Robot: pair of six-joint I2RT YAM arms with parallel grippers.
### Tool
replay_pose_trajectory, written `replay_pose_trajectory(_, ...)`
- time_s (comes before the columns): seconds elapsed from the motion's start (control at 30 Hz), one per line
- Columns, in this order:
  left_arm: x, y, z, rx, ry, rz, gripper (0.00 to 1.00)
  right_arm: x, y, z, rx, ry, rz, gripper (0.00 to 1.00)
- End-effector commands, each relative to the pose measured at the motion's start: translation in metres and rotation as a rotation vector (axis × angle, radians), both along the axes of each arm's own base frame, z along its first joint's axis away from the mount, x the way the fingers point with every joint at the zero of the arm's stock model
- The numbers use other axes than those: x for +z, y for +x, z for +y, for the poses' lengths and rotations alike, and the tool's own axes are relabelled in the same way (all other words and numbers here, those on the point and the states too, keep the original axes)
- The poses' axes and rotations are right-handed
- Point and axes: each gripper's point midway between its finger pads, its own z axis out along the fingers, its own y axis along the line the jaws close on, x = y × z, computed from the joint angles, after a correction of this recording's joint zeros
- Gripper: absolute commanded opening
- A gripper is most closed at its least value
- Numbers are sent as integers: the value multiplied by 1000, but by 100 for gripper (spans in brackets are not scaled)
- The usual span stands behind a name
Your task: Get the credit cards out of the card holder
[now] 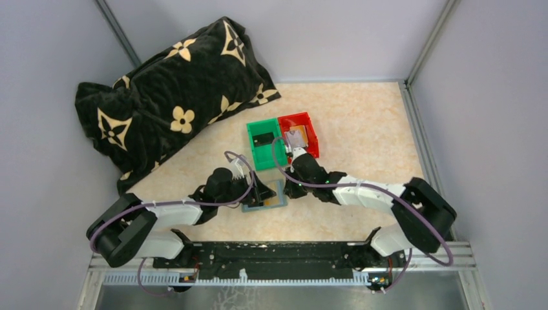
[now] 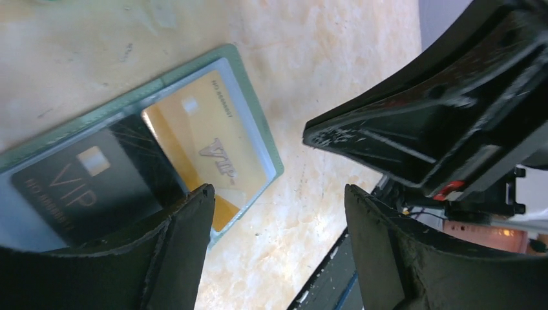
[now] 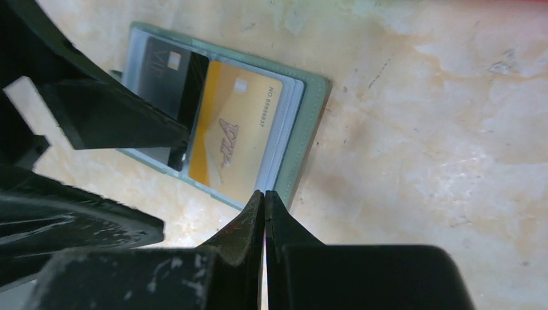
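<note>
Beige marbled table (image 1: 362, 116), grey walls on three sides. Black pillow (image 1: 168, 97) with tan flower print lies far left, partly against the wall. Mid-table: green bin (image 1: 253, 147) and red bin (image 1: 314, 129) touching side by side, green on the left. Each has something in it, too small to identify.

Card holder (image 1: 283, 188) is near the middle of the table, just nearer than the bins and between the two grippers. It lies opened flat, sage green border, clear sleeves facing up. Two credit cards are in the sleeves: gold card (image 3: 232, 135) on the right half, black card (image 2: 84, 187) on the left half, both printed VIP. Gold card looks skewed in its sleeve, one corner toward the fold.

Left gripper (image 2: 278, 194) is spread wide, nothing between the fingers. One finger (image 3: 116, 116) sits over the black card with its tip at the fold; firm contact can't be confirmed. The other finger is off the holder, over bare table.

Right gripper (image 3: 265, 194) is clenched, fingers pressed together to a thin slit. Its tip is at the holder's edge beside the gold card. Whether a card or sleeve edge is pinched can't be told.

Both arms reach in low from the near edge, wrists close together over the holder.
</note>
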Motion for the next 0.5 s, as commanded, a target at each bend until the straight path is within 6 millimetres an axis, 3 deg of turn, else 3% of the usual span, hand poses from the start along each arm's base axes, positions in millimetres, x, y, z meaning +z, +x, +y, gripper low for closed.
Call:
replay_pose_trajectory(0.0, -8, 4, 14, 53, 70, -30, 80, 9, 15, 28, 40, 78, -24, 0)
replay_pose_trajectory(0.17, -16, 6, 22, 78, 111, -35, 81, -9, 19, 33, 46, 55, -4, 0)
replay_pose_trajectory(0.47, -31, 3, 21, 64, 134, -4, 82, -47, 4, 23, 46, 21, 69, 0)
